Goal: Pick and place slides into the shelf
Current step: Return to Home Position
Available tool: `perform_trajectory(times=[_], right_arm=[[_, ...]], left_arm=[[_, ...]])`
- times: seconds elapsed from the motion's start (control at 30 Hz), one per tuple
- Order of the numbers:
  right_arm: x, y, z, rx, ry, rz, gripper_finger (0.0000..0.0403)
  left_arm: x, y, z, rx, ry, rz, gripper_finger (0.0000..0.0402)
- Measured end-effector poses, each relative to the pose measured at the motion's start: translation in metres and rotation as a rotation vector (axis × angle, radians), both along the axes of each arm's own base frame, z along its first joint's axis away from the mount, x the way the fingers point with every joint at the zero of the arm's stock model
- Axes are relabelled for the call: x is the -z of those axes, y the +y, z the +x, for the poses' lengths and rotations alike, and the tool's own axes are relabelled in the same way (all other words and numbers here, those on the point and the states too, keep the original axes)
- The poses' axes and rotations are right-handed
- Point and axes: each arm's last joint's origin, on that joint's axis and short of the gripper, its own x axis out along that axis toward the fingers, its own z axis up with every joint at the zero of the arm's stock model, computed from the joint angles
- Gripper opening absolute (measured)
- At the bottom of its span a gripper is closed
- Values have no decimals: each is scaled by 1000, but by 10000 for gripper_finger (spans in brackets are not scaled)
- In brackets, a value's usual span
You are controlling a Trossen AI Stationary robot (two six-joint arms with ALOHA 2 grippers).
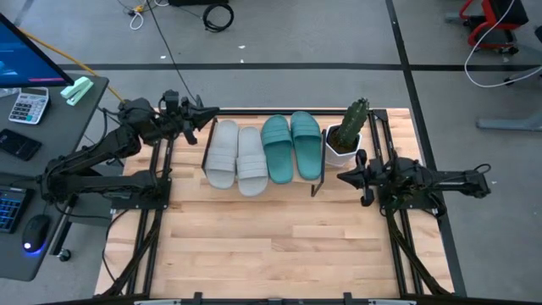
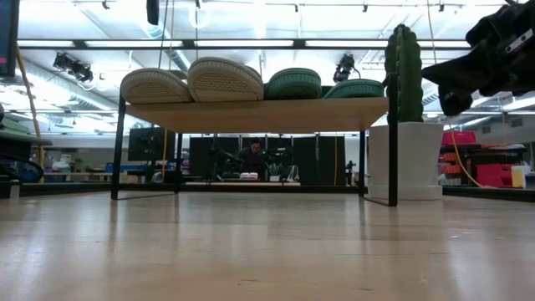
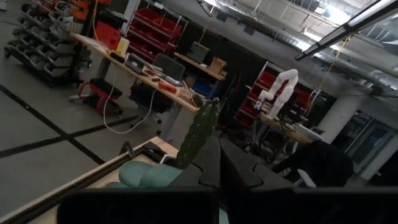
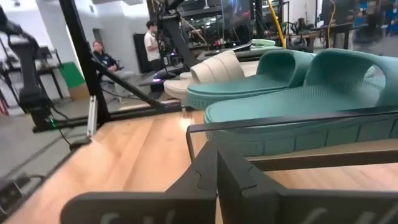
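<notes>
Now 2 light grey rubber slides point(image 1: 236, 157) and 2 teal-green slides point(image 1: 292, 144) are lying atop the low wooden black-legged shelf point(image 2: 251, 114); left gripper point(image 1: 212, 119) and right gripper point(image 1: 345, 176) are hovering beside it, fingers closed.

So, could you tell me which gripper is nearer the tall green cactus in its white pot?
Right. The right gripper is close beside the cactus; the left gripper is across the wooden shelf, by the grey slides.

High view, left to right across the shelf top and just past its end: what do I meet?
First grey slide → second grey slide → first green slide → second green slide → potted cactus, standing off the shelf's right end.
</notes>
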Motion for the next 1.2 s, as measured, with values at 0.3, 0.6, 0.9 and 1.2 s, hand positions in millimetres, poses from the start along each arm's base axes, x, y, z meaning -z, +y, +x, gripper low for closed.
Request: perform_trajectory(times=[0.3,0.6,0.9,1.2], right_arm=[[1,0,1,8,14,13,25],[1,0,1,9,13,13,39],[1,0,1,9,13,13,38],[1,0,1,10,12,13,37]], left_arm=[[1,-1,-1,17,26,29,4],[6,-4,-2,71,100,89,3],[80,-14,3,132,-155,50,2],[113,-23,-21,165,-186,42,1]])
